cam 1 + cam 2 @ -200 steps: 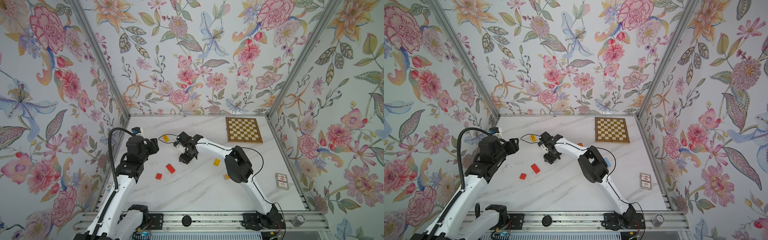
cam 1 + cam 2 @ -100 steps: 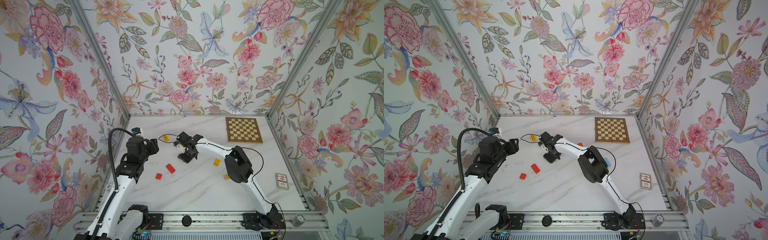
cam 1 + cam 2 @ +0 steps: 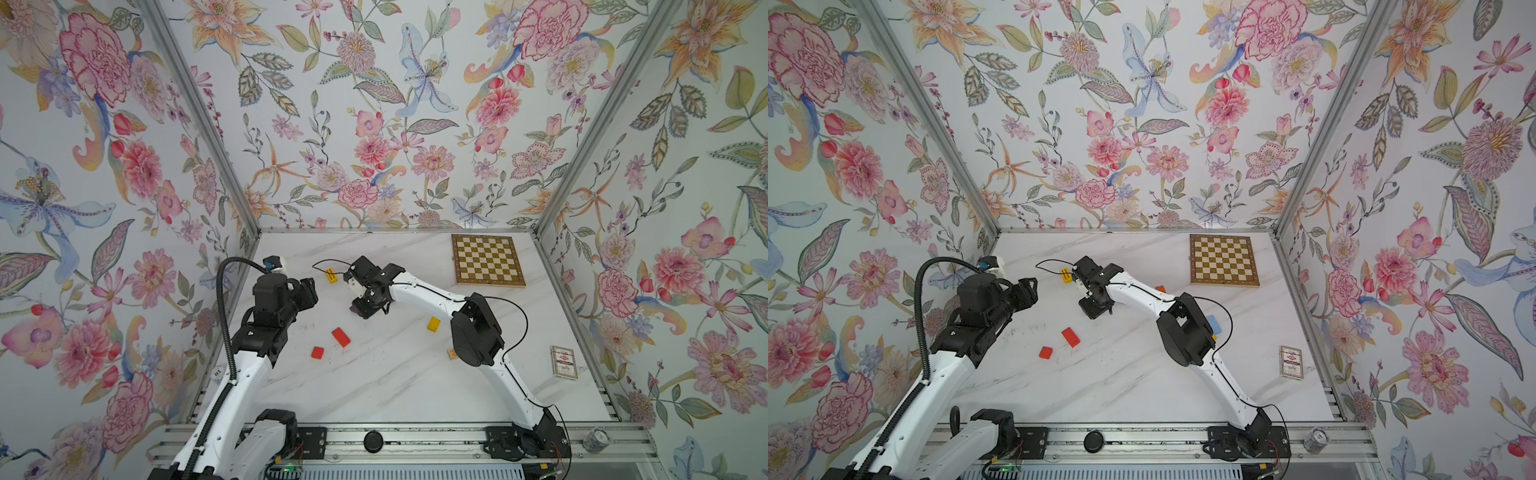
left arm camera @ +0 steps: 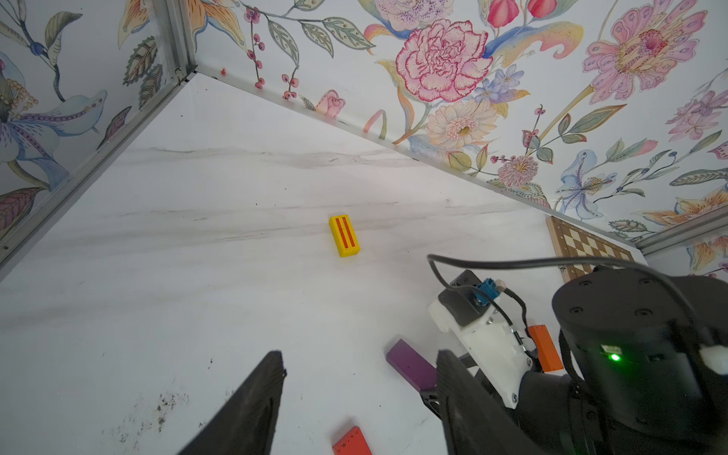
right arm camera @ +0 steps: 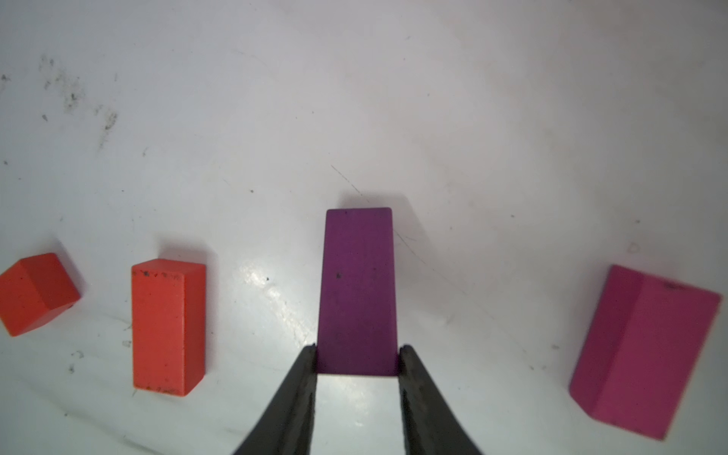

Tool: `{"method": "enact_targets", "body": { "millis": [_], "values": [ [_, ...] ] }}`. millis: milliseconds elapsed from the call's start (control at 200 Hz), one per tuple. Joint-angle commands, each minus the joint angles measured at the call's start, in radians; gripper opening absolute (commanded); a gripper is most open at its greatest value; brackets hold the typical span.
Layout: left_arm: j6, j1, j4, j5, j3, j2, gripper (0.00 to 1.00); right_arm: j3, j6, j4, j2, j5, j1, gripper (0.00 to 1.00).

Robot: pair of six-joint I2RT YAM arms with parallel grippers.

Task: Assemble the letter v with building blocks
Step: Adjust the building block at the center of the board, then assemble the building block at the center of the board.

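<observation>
with right gripper [image 5: 356, 354] clamped on the near end of purple block [image 5: 356, 283], between red block [image 5: 167, 327] and magenta block [image 5: 646, 350], lift level, no twist, then lay end to end with a neighbour to start a row. left gripper [image 4: 359, 354] agape, empty. farther: yellow block [image 4: 344, 235], two red stripes, no letters. card box [image 3: 564, 362] print perhaps branded, unreadable.
</observation>
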Motion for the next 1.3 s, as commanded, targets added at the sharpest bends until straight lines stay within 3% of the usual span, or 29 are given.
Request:
{"method": "enact_targets", "body": {
  "millis": [0, 711, 1071, 1296],
  "values": [
    [-0.012, 0.008, 0.0, -0.001, -0.011, -0.007, 0.64, 0.018, 0.038, -0.024, 0.046, -0.008, 0.008, 0.37],
    [-0.012, 0.009, -0.006, -0.008, -0.021, -0.021, 0.64, 0.095, 0.054, -0.03, 0.117, 0.044, 0.009, 0.48],
    [-0.012, 0.008, -0.017, -0.016, -0.024, -0.03, 0.64, 0.163, 0.081, -0.03, 0.174, 0.041, 0.005, 0.25],
    [-0.021, 0.009, -0.012, -0.018, -0.029, -0.028, 0.64, 0.29, 0.099, -0.031, 0.233, 0.037, 0.007, 0.25]
  ]
}}
